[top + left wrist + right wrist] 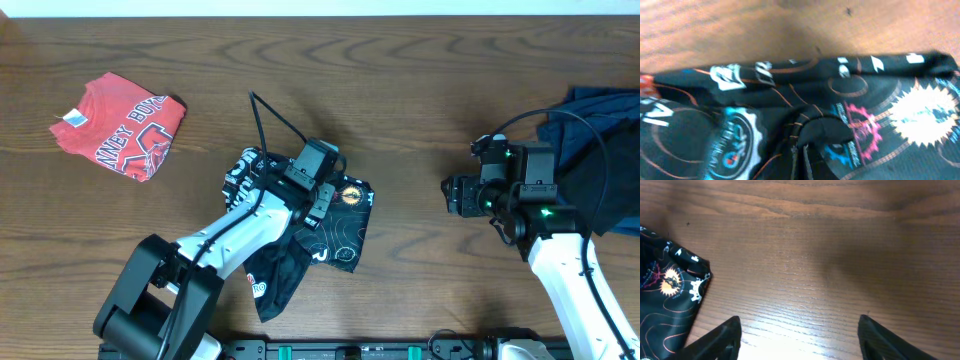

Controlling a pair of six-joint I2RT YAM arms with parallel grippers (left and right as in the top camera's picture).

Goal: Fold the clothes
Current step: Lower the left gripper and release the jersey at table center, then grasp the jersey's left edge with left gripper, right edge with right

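The left gripper point(802, 150) is pinching the crumpled black jersey point(345, 235) tight between its jaws, the right gripper point(798, 325) is holding its jaws wide over bare table point(815, 255) (the jersey is lying off to one side of them), so the folding is looking barely begun.

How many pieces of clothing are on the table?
3: a red tee far left, a black jersey in the middle, a dark pile at right, maybe several pieces.
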